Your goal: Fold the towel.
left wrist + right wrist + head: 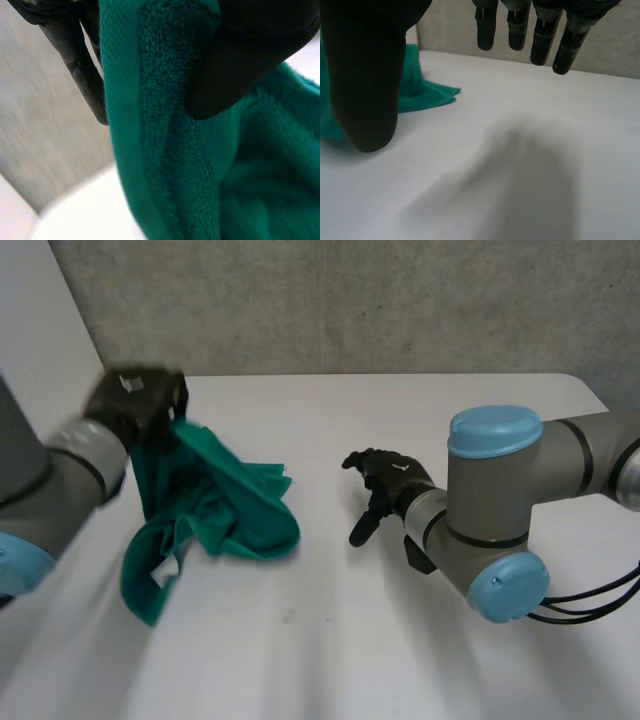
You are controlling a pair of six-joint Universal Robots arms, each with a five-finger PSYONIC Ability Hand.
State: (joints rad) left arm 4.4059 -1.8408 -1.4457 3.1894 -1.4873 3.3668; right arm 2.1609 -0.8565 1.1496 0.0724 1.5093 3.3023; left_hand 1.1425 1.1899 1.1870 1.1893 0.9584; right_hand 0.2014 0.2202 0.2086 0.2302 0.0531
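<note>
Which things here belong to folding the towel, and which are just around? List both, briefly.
For the job:
green towel, bunched, one end lifted
left hand, pinching that end
right hand, open, apart from the towel

Just around:
white table underneath
grey wall behind

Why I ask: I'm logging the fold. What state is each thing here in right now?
towel: crumpled, not folded; one end lifted, the rest lying on the table.
left hand: shut on the towel's raised end, pinching the cloth.
right hand: open, fingers relaxed, holding nothing, apart from the towel.
table: bears the towel's lower part.
</note>
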